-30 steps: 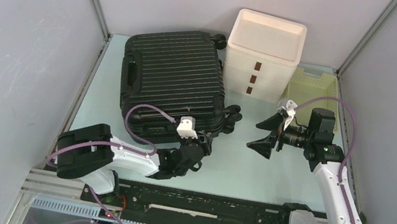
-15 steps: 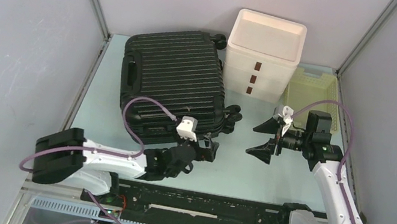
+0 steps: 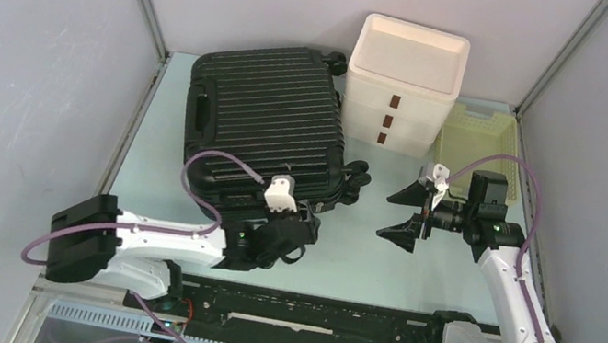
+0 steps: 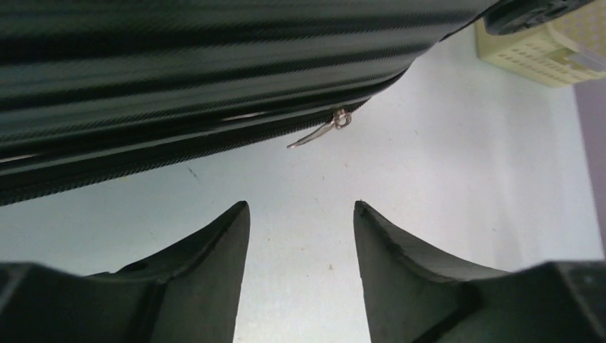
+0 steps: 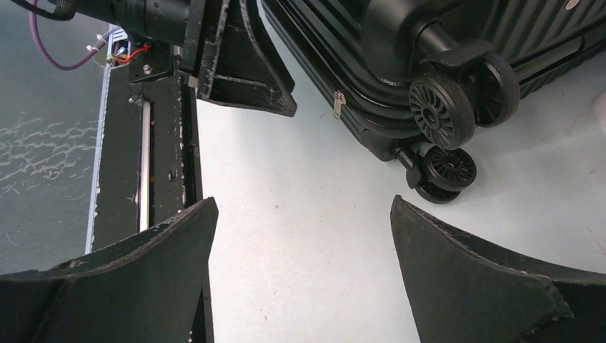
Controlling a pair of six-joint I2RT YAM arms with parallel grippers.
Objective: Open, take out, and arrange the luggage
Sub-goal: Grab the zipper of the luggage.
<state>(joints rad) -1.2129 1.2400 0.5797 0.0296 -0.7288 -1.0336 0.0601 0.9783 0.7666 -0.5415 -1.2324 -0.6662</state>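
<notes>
Pale green tabletop [image 3: 377, 268], smooth and faintly speckled, sits between matte grey walls [image 3: 16, 86]. Left of centre in the overhead view lies the luggage [image 3: 262, 118], flat and zipped shut, a glossy black ribbed shell with rounded corners. Its spoked double wheels [image 5: 443, 107] point toward frame right. The left gripper [image 4: 300, 207] hovers low at the case's near edge, its wedge-shaped black fingers parted around nothing, with a thin metal zipper pull [image 4: 321, 133] dangling just beyond them. The right gripper [image 3: 386, 215] hangs right of the wheels, spread wide and empty. Behind stand a white three-drawer box [image 3: 403, 86] and a pale yellow slatted basket [image 3: 479, 131].
</notes>
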